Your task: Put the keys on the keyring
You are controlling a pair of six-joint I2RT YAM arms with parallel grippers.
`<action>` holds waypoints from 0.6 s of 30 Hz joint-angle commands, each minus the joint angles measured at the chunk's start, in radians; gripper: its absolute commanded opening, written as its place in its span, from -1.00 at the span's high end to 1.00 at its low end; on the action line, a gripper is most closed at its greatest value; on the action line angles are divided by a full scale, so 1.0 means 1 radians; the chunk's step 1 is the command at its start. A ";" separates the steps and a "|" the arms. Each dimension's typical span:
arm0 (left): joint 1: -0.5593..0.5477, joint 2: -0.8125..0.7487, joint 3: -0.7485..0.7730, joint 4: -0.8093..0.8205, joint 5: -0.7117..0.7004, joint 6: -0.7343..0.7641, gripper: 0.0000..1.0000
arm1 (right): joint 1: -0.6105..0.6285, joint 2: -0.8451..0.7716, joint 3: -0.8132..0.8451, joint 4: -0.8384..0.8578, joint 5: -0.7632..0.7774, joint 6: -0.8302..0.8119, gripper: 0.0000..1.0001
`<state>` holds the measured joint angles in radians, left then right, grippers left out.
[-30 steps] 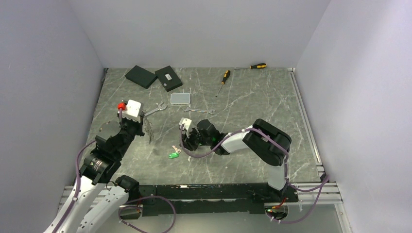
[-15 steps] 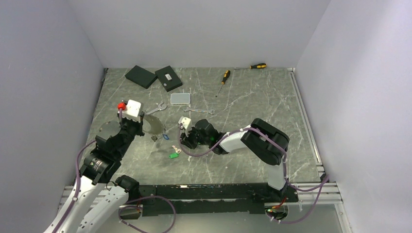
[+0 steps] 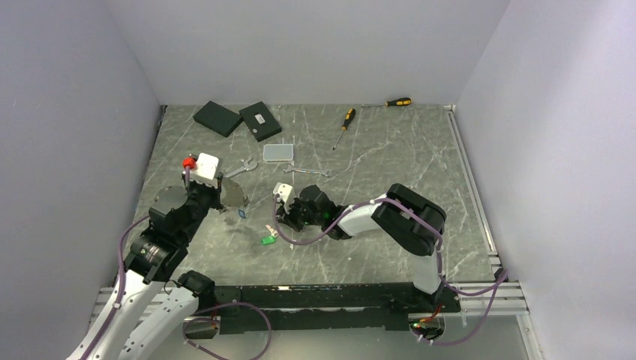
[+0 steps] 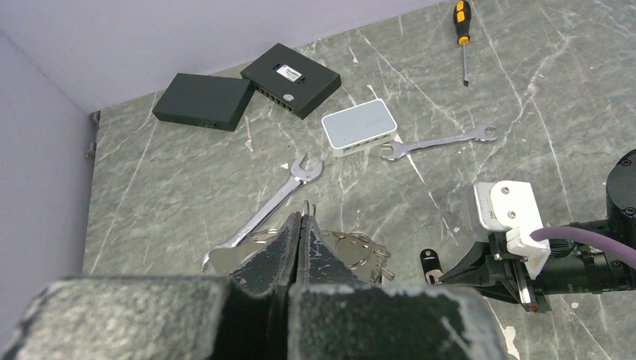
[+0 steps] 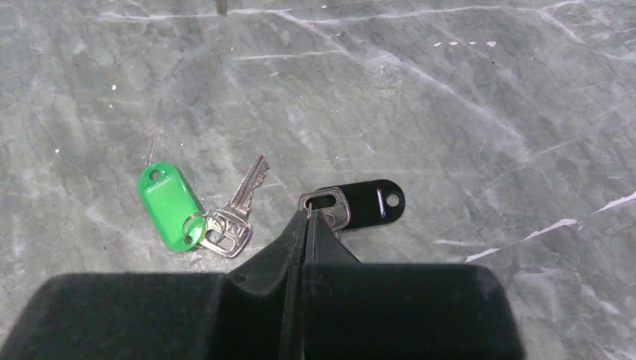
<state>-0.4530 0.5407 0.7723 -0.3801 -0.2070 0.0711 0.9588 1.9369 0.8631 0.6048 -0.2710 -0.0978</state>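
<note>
My left gripper (image 4: 303, 217) (image 3: 219, 196) is shut on the keyring (image 4: 262, 233) (image 3: 234, 195), whose wire ends stick up past the fingertips. Small rings and keys (image 4: 363, 249) hang on it, one with a blue tag (image 3: 241, 214). My right gripper (image 5: 306, 213) (image 3: 280, 222) is shut, its tips touching the near edge of a silver key head (image 5: 327, 202) joined to a black tag (image 5: 373, 202). That key lies flat on the table, and I cannot tell whether it is pinched. A key with a green tag (image 5: 169, 204) (image 3: 265, 240) lies just left of it.
Two spanners (image 3: 240, 168) (image 3: 307, 172), a grey-topped white box (image 3: 278, 152), two black boxes (image 3: 218, 118) (image 3: 260, 120) and two screwdrivers (image 3: 346, 122) (image 3: 396, 102) lie toward the back. Walls close in the left, right and back sides.
The right gripper has closed over the black-tagged key and shifted slightly left. The left gripper has turned the keyring from edge-on to face-up, with the blue key now showing.
</note>
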 commanded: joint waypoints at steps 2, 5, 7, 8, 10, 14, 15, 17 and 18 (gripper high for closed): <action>0.005 0.001 0.007 0.069 0.012 0.018 1.00 | 0.006 -0.032 0.022 -0.057 -0.010 -0.033 1.00; 0.005 -0.001 0.006 0.070 0.020 0.018 1.00 | 0.005 -0.091 0.034 -0.118 -0.008 -0.050 1.00; 0.005 -0.005 0.004 0.073 0.040 0.021 1.00 | 0.005 -0.147 0.034 -0.158 0.002 -0.066 1.00; 0.005 -0.007 0.002 0.076 0.051 0.022 1.00 | 0.004 -0.177 0.035 -0.179 0.008 -0.077 1.00; 0.006 -0.004 0.002 0.077 0.070 0.022 1.00 | -0.006 -0.244 0.039 -0.242 0.014 -0.098 1.00; 0.007 0.002 0.003 0.086 0.155 0.025 1.00 | -0.035 -0.371 0.065 -0.386 -0.048 -0.129 1.00; 0.007 0.003 0.003 0.089 0.190 0.027 1.00 | -0.039 -0.401 0.067 -0.409 -0.058 -0.135 1.00; 0.007 0.012 0.005 0.100 0.279 0.022 1.00 | -0.043 -0.453 0.075 -0.448 -0.076 -0.145 1.00; 0.007 0.019 0.004 0.107 0.329 0.022 1.00 | -0.044 -0.473 0.080 -0.465 -0.090 -0.151 1.00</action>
<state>-0.4515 0.5434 0.7723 -0.3759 -0.0643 0.0849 0.9257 1.5513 0.8955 0.2420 -0.2993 -0.2035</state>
